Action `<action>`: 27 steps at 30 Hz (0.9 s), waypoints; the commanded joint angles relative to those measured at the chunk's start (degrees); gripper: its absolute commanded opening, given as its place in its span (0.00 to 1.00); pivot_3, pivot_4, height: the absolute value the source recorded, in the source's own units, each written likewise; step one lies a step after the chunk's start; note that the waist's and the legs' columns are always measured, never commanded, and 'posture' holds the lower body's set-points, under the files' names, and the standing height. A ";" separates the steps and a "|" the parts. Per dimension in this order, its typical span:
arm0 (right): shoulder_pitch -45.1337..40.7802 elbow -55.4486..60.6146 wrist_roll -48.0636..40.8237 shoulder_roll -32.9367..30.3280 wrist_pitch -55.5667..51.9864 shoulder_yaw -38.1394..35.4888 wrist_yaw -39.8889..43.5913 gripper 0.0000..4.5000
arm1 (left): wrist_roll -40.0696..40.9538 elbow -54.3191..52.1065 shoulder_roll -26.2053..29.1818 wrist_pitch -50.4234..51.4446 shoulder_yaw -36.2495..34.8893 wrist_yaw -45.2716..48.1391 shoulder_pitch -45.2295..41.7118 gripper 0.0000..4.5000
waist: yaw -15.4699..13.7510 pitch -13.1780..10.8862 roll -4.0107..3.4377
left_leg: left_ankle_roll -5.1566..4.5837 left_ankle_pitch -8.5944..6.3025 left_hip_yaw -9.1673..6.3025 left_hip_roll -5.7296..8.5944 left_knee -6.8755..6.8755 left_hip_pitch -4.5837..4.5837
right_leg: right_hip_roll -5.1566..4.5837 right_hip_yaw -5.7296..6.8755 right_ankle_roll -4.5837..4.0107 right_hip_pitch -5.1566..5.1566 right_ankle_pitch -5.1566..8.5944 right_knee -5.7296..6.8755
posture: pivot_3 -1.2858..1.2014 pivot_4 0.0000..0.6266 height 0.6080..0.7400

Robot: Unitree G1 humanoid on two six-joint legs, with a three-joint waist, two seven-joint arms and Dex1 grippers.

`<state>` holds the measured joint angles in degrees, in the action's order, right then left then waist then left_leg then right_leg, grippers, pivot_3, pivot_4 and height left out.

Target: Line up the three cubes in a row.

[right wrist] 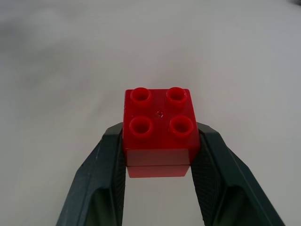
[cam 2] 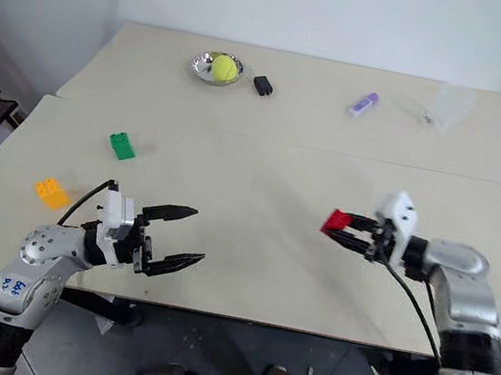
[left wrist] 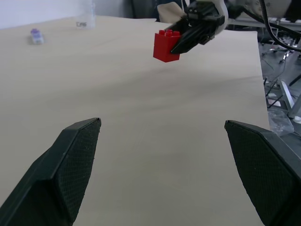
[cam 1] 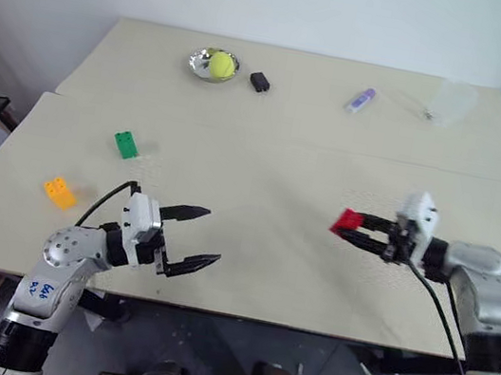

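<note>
Since the three bricks are meant to end in one row, the scene is set out by what each part is doing toward that.

Red brick: the small red studded plastic brick [right wrist: 159, 134] is clamped between the two black fingers of the right gripper [cam 1: 365, 235] and is carried clear of the pale table [cam 1: 260, 247], over its right half; studs are kept upward, presumably so it can be set down flat.

Right gripper: clenched on the red brick, pointed toward the table's middle, which suits a carry toward the other two bricks.

Green brick: the small green studded plastic brick [cam 1: 125, 143] is lying on the table's left side, untouched.

Orange-yellow brick: the small orange-yellow studded plastic brick [cam 1: 59, 191] is lying near the left edge, apart from the green one; a loose line is already suggested by these two.

Left gripper: the left gripper [cam 1: 199, 235] is held spread wide and empty above the near table edge, probably kept ready.

Progress: judged early; no row is formed yet.
</note>
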<state>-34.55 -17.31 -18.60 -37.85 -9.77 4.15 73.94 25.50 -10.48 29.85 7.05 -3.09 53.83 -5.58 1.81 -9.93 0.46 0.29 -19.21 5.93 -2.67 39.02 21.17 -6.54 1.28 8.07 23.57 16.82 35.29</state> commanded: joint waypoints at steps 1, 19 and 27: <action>-4.06 -5.68 4.09 3.36 4.41 5.73 4.72 0.33 | 0.34 -2.93 0.34 -0.34 -1.55 -1.31 1.86 1.00 | -0.22 0.00 0.01 | 0.01 -0.01 -0.03 -0.01 0.00 0.01 | -0.01 0.03 0.00 0.00 0.00 0.13 | 0.52 0.24 1.00; -10.76 -22.61 6.94 9.26 17.26 4.41 6.57 0.87 | 1.34 -6.74 -0.34 -0.91 -11.13 -10.33 8.79 1.00 | 0.05 -0.02 -0.01 | -0.15 -0.27 0.05 -0.02 0.05 0.08 | -0.90 1.81 0.00 0.04 0.00 0.26 | 0.52 0.24 1.00; -0.44 -7.97 -7.14 9.29 22.89 -7.42 9.95 1.00 | 1.01 -4.90 -10.03 -9.94 -28.55 -23.18 22.19 1.00 | -0.26 -0.02 -0.01 | -0.17 -0.56 0.06 -0.12 0.05 0.07 | -1.02 2.40 0.00 0.03 0.00 0.21 | 0.52 0.24 1.00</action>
<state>-37.14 -29.22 -22.80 -28.37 13.49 -1.98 82.36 25.62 -14.58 21.41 -0.80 -28.80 32.97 14.90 1.55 -9.95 0.45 0.09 -19.80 5.98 -2.79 39.07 21.24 -7.62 3.75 8.07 23.56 16.81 35.49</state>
